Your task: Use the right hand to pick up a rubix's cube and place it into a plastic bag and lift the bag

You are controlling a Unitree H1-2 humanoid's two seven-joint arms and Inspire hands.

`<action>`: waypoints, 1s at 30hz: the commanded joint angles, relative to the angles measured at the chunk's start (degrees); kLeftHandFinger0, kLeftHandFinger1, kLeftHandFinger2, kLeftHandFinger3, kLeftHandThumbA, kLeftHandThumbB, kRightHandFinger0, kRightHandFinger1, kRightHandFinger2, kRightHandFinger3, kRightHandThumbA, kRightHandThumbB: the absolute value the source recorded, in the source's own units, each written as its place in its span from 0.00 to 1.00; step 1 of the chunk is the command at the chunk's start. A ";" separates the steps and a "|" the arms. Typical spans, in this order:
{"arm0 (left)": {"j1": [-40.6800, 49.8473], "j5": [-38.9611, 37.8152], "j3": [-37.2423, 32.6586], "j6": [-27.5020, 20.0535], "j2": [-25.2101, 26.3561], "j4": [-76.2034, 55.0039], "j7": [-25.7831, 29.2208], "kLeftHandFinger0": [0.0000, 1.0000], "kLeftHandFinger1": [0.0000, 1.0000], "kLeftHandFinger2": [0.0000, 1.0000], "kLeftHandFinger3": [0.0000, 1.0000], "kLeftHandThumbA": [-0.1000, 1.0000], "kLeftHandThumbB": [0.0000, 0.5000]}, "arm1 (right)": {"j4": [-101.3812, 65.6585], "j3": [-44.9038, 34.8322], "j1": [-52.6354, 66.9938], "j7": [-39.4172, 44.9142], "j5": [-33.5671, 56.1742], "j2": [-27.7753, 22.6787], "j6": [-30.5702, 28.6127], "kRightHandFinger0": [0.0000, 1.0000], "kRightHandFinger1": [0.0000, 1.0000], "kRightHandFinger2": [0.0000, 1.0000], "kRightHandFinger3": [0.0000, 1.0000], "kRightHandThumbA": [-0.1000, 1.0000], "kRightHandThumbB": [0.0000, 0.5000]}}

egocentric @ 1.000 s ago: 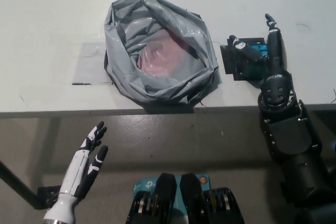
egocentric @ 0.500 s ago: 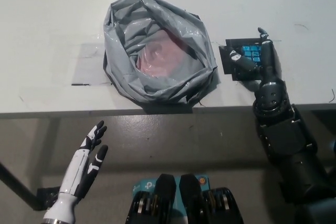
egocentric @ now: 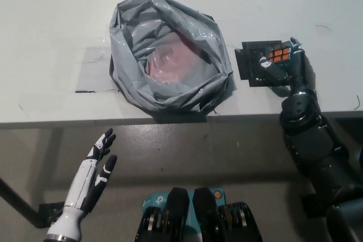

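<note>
- The black right robot hand [egocentric: 286,67] is closing around the Rubik's cube [egocentric: 271,60] on the white tabletop [egocentric: 57,21]; orange squares now face up where blue showed earlier.
- The grey plastic bag [egocentric: 169,52] is lying open just left, unmoved.
- The white left robot hand [egocentric: 95,165] is staying open below the tabletop edge.

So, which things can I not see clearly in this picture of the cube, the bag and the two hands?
- Rubik's cube, head view: the right hand covers most of it; whether the grip is closed is unclear.
- Dark square pad: partly hidden by cube and hand.
- Plastic bag: only a pinkish blur shows inside; its folds hide the bottom.
- Left hand, open below the table edge: its arm is cut off by the bottom edge.
</note>
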 commanded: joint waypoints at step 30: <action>-1.44 -0.56 0.13 -2.32 1.02 -1.27 -0.57 1.00 1.00 1.00 1.00 1.00 0.16 | 7.53 3.67 -1.20 -12.69 -1.99 -0.42 -14.77 0.00 0.36 0.75 0.66 0.00 0.49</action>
